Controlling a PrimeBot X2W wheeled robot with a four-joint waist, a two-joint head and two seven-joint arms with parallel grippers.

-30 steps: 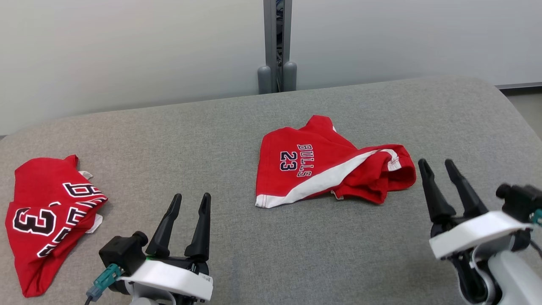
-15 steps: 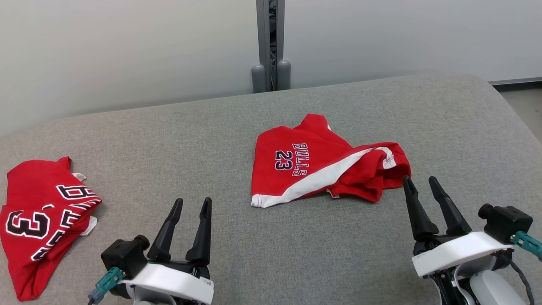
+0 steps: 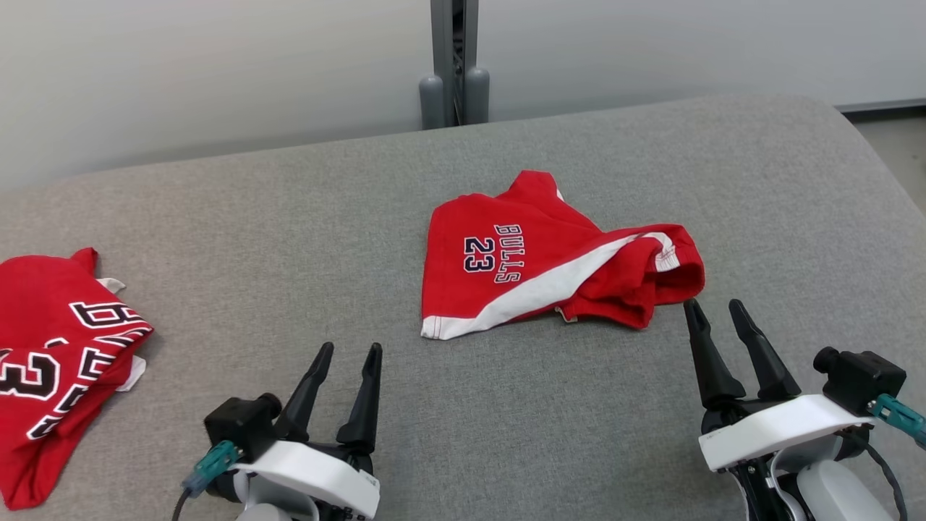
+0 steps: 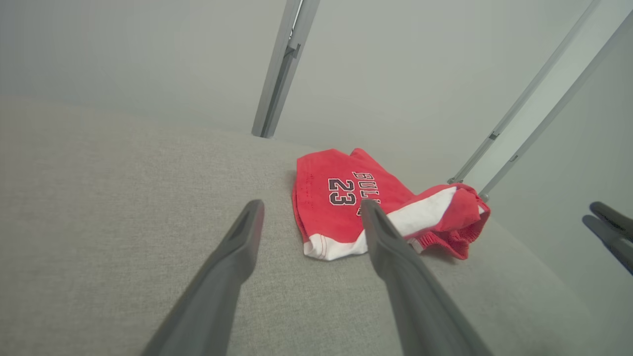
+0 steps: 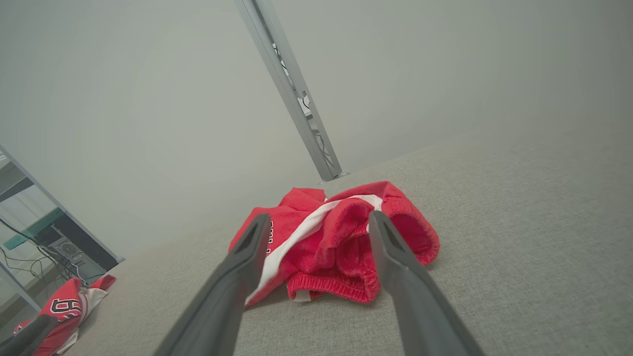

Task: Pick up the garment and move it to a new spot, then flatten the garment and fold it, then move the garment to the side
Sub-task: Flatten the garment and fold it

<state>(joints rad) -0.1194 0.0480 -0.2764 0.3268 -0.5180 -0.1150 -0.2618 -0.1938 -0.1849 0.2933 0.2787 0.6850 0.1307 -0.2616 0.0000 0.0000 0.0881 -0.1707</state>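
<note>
The garment [image 3: 535, 260] is a pair of red shorts with a white stripe and "BULLS 23" print. It lies crumpled in the middle of the grey padded table [image 3: 506, 405], its right end bunched up. My right gripper [image 3: 714, 305] is open, with its tips just short of that bunched right end [image 5: 341, 257] and nothing between the fingers. My left gripper [image 3: 351, 349] is open and empty, near the front, left of the garment's white-hemmed corner [image 4: 321, 247]. The garment also lies ahead between the open fingers of the left gripper [image 4: 311, 205] and the right gripper [image 5: 320, 216].
A second red jersey [image 3: 51, 362] with large black-and-white lettering lies bunched at the table's left edge. A grey metal post [image 3: 454, 65] stands behind the table against a pale wall. The table's right edge curves away beside the floor [image 3: 890, 137].
The camera has shifted, so the whole scene sits further left and higher. Relative to the garment, my right gripper has drawn back and left to its right end; the left gripper edged right.
</note>
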